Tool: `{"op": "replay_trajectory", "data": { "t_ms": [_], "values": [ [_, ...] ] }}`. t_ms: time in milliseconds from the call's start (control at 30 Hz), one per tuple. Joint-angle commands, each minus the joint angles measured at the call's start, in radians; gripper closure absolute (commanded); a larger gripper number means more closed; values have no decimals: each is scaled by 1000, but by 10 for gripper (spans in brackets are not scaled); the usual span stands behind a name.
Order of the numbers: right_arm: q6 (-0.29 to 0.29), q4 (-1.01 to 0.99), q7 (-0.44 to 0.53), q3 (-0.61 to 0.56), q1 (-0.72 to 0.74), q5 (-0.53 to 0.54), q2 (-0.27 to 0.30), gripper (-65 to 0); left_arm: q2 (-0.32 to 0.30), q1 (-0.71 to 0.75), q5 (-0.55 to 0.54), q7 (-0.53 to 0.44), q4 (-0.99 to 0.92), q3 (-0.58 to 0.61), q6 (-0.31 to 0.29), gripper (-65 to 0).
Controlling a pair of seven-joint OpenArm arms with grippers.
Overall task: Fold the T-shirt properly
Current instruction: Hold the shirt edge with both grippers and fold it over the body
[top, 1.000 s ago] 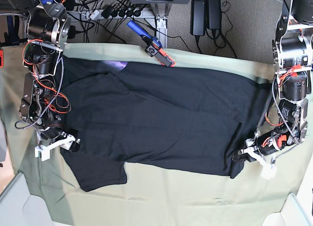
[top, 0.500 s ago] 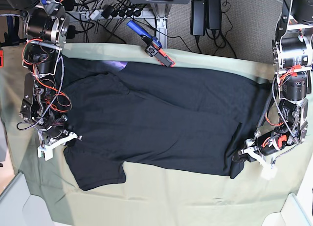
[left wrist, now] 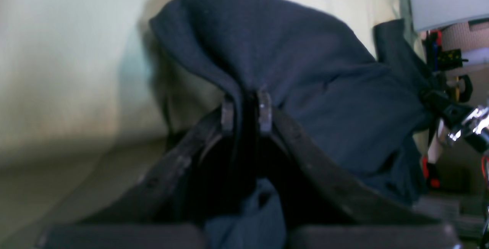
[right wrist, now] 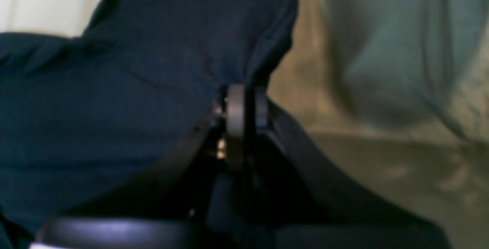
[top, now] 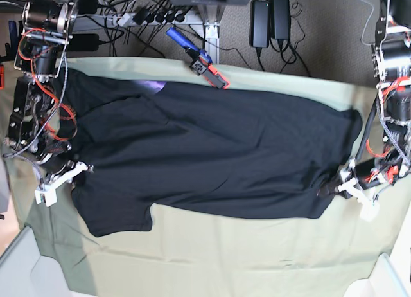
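The black T-shirt [top: 212,149] lies stretched flat on the pale green table cloth [top: 212,258], with a sliver of purple at its far edge. On the base view's left, my right gripper [top: 72,173] is shut on the shirt's edge near a sleeve. The right wrist view shows its fingertips [right wrist: 235,104] pinching dark cloth [right wrist: 114,107]. My left gripper [top: 334,189] on the base view's right is shut on the opposite edge. In the left wrist view a fold of cloth [left wrist: 305,69] rises from between the closed fingertips [left wrist: 263,107].
A blue and orange tool [top: 199,58] lies at the table's far edge. Power bricks [top: 270,17] and cables sit on the floor behind it. Grey bins [top: 19,265] [top: 385,278] stand at the two front corners.
My right gripper has shut on the shirt's edge. Both arms have moved outward, pulling the shirt wider and flatter, and the fold at its right end has opened out.
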Motion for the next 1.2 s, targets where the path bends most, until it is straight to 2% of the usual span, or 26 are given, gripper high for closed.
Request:
{"op": "replay_trajectory", "data": {
  "t_ms": [0,333,567,600,667,700,733,900,1067,1167],
  "values": [
    [71,31,19,3,2,9,20,0,-21,-18,-32,-10,29,-5,-24,-58],
    [71,119,0,3,-117,41,20,0,-47,78,-33,-2,266,-5,-24,-58],
    [71,124,10,3,-124,25,19,0,-48,99,-29,4,290,-5,-24,-58],
    [71,124,10,3,-123,25,19,-68,-45,99,-26,4,290,-5,-24,-58],
    [70,124,9,3,-124,27,19,-330,-43,99,-26,2,290,-5,-24,-58],
    [70,124,9,3,-124,26,19,-431,-43,99,-26,1,290,-5,-24,-58],
    [69,124,9,6,-123,27,19,-448,-44,99,-25,1,290,-5,-24,-58],
    [68,124,10,59,-103,42,19,-447,-44,99,-18,1,290,-5,-24,-58],
    [68,109,17,137,-23,51,19,-447,-44,99,-18,2,290,-5,-24,-58],
    [67,34,69,147,54,23,19,-446,-44,99,-18,5,290,-5,-24,-58]
  ]
}}
